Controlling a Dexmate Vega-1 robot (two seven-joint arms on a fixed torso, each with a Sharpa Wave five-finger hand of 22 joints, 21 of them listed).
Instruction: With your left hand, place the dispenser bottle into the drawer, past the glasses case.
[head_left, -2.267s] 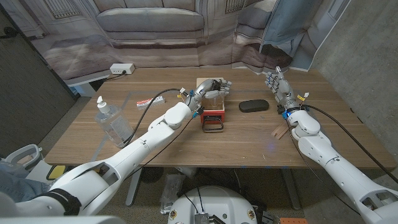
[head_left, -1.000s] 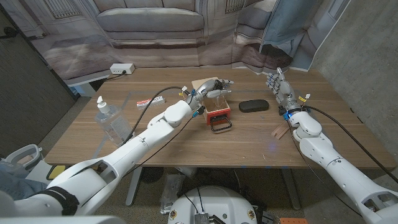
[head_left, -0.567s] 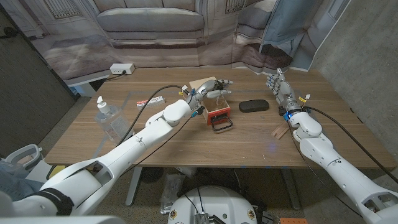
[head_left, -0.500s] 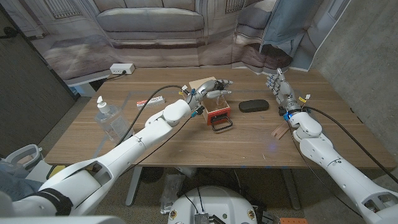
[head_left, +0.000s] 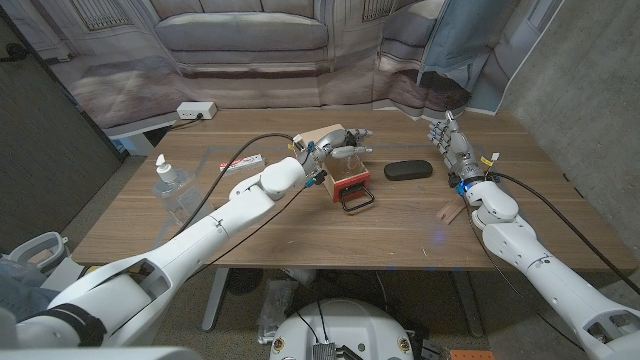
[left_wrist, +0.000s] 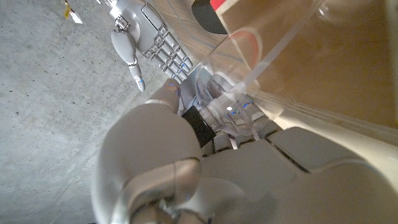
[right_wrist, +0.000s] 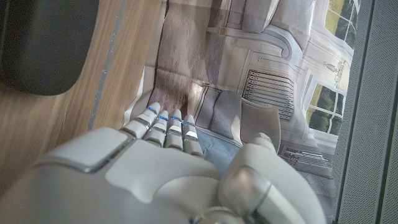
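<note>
My left hand is open just over a clear dispenser bottle in the small wooden drawer, which has a red front and a black handle. The left wrist view shows the clear bottle with its thin tube, close to my left hand. The black glasses case lies on the table to the right of the drawer. Beyond the case, my right hand stands with its fingers straight and apart, holding nothing. The right wrist view shows that right hand near the glasses case.
A second clear pump bottle stands at the table's left, beside my left arm. A red and white tube and a white power strip lie at the back left. A small wooden piece lies by my right forearm.
The drawer has turned slightly askew since the earliest frame. My left hand has opened and let go of the bottle. The right hand has barely moved.
</note>
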